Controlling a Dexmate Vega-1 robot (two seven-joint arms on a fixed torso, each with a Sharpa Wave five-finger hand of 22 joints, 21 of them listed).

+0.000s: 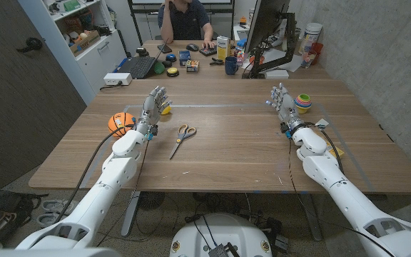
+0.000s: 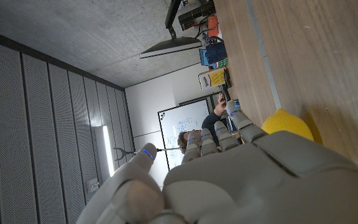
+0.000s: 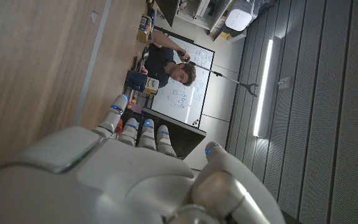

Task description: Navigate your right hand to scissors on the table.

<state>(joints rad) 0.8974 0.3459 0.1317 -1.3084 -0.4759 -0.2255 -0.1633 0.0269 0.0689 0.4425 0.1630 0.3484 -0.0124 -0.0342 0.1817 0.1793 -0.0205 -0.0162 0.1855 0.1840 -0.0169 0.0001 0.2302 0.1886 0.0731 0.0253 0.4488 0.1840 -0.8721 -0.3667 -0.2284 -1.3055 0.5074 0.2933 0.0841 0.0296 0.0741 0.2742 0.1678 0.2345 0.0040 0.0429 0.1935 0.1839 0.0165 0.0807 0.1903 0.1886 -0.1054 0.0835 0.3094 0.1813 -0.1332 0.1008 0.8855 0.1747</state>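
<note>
In the head view the reach is looking not yet begun: the right hand is waiting near the table's right edge, fingers spread wide and holding nothing, while the small metal scissors with orange handles are lying well apart from it, left of the table's middle, near the open, empty left hand. In the left wrist view the left hand is reaching beside a yellow object. In the right wrist view the right hand is hanging beside bare wood.

The left hand partly hides a yellow object; the person behind the worktop is cut off by the frame's edge.
</note>
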